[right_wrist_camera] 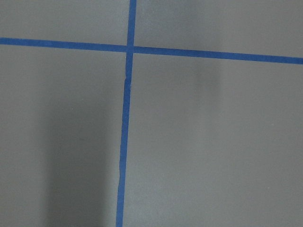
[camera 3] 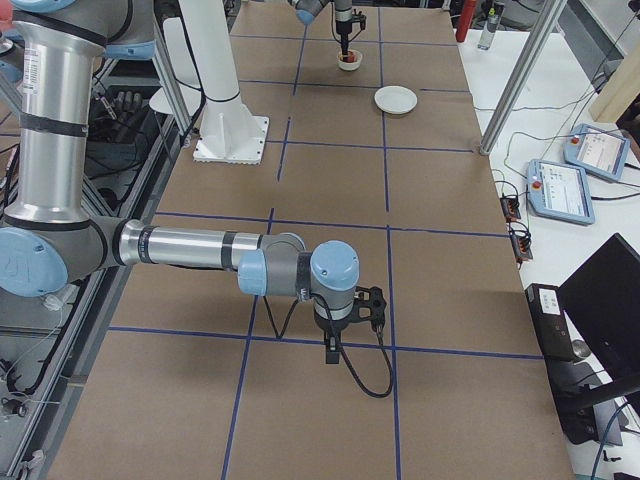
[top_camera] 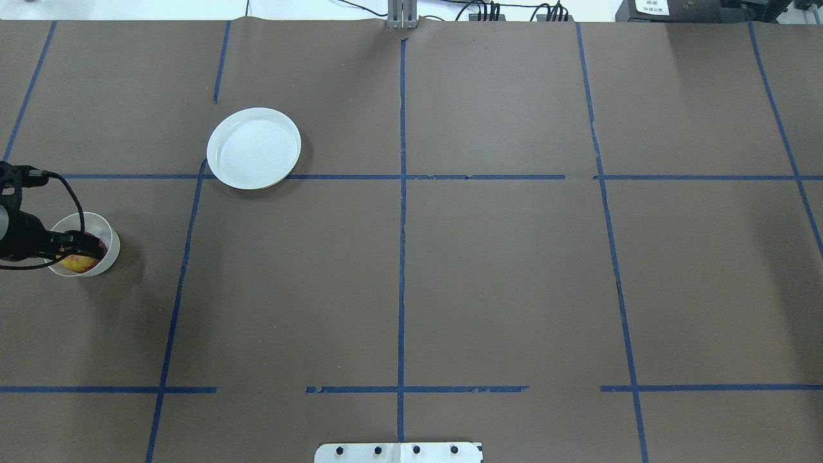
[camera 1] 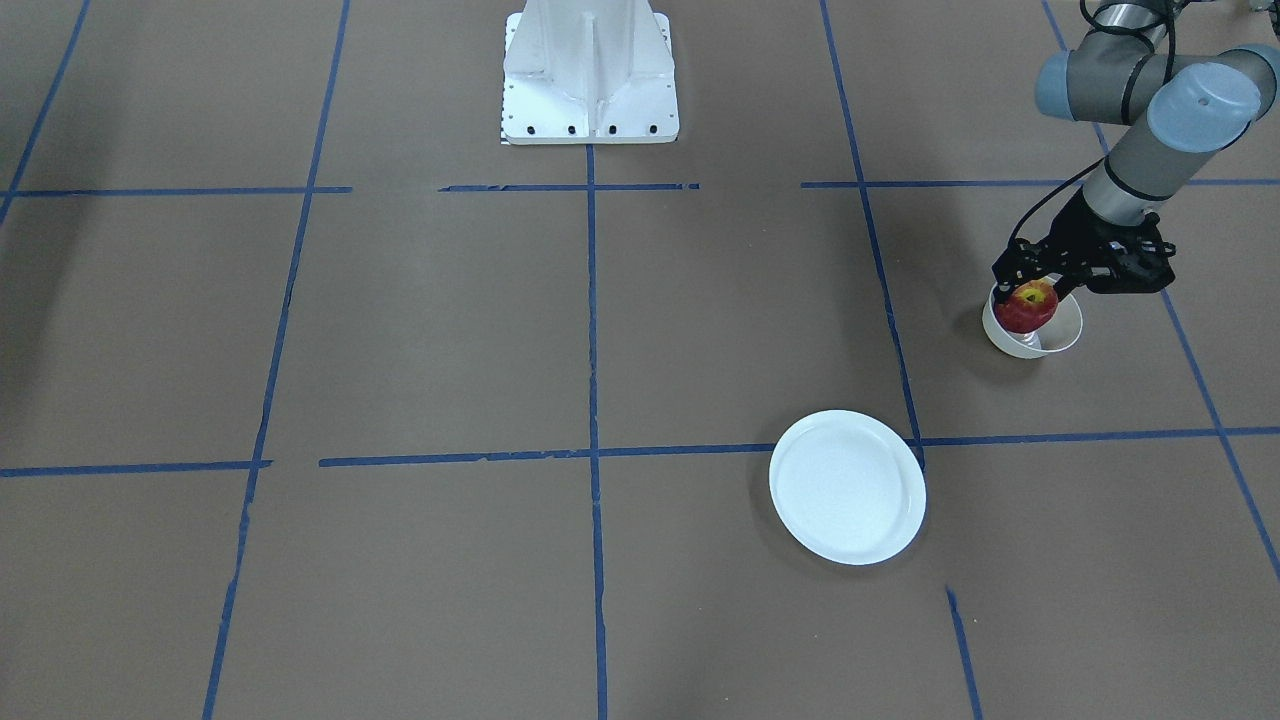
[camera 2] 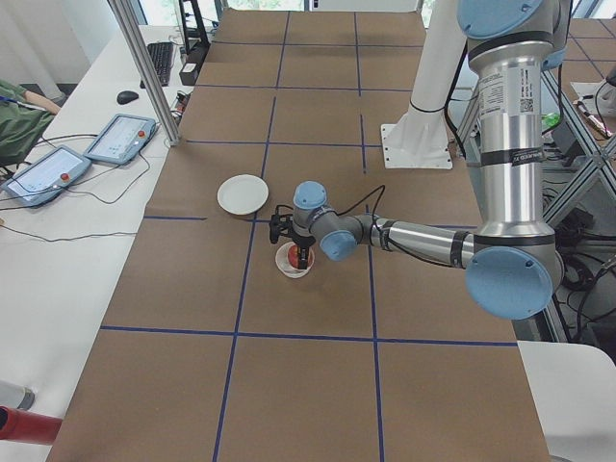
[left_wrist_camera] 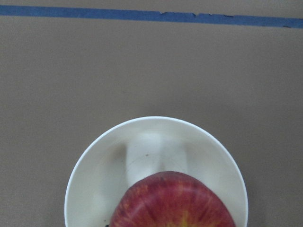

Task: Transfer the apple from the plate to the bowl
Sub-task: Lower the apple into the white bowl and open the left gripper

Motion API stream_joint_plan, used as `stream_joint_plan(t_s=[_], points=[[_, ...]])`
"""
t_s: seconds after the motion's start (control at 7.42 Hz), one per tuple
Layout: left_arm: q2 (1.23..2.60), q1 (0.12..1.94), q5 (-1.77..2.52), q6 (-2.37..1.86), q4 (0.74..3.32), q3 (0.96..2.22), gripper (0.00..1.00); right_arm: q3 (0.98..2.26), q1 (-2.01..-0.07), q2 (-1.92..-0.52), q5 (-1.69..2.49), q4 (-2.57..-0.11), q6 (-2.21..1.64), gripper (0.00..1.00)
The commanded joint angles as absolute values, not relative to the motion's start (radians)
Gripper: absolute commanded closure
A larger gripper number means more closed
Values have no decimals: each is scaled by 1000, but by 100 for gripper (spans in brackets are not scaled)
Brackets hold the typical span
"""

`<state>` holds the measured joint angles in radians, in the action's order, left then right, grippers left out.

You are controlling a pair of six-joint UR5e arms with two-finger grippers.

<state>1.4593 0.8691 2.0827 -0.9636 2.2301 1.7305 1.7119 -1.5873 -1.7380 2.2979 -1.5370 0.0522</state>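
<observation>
- Red, small and round with a yellow patch, the apple [camera 1: 1030, 306] rests in the bowl between the left jaws, level with the bowl's mouth.
- The small, deep cream-white bowl [camera 1: 1066, 322] sits directly beneath those jaws. The flat round white plate [camera 1: 847, 487] lies well apart from them on the brown paper desk [camera 1: 450, 330].
- Step in hand: the drop-off. Next, the jaws likely need to release, then rise straight up, clear of the thin rim.
- Right jaws, far away: released or clenched, I cannot tell.
</observation>
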Motion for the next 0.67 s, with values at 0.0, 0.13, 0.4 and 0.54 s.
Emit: stream_joint_plan(t_s=[0.0,0.13,0.4,0.54], points=[[1460,871,2083,-956,2229,1729,0,1712,-1588,-1738,2298,-1537,52,0],[1457,877,2094,-944,2226,1746,0,1712,-1586,-1738,2298,-1537,52,0],[1457,976,2100,-751,2173,1755,1,1712,-1586,-1738,2298,-1537,52,0],[1462,1070,2130,-562,2072,1769,1,1712,-1588,-1738,2298,-1537,52,0]])
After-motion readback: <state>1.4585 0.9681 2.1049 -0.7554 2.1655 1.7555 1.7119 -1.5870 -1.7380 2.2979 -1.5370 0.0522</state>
